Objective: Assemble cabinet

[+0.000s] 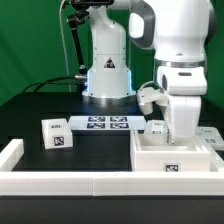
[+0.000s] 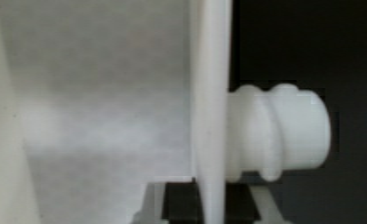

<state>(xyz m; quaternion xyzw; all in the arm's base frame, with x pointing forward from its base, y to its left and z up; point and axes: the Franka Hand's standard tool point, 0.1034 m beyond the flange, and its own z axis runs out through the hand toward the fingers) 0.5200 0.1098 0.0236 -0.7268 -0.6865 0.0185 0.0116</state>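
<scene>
The cabinet body [image 1: 176,157], a large white box with a tag on its front, lies at the exterior view's right near the front rail. My gripper [image 1: 182,128] reaches straight down at the body's far side. In the wrist view my two dark fingers [image 2: 173,203] stand on either side of a thin white panel [image 2: 206,90], seen edge-on, and close on it. A ribbed round white knob [image 2: 279,130] sticks out from the panel's one face. A smaller white tagged block [image 1: 55,133] stands at the exterior view's left.
The marker board [image 1: 105,123] lies flat in front of the robot's base [image 1: 107,75]. The low white border rail [image 1: 60,180] runs along the front and left. More small tagged white pieces [image 1: 155,126] [image 1: 210,135] lie beside the body.
</scene>
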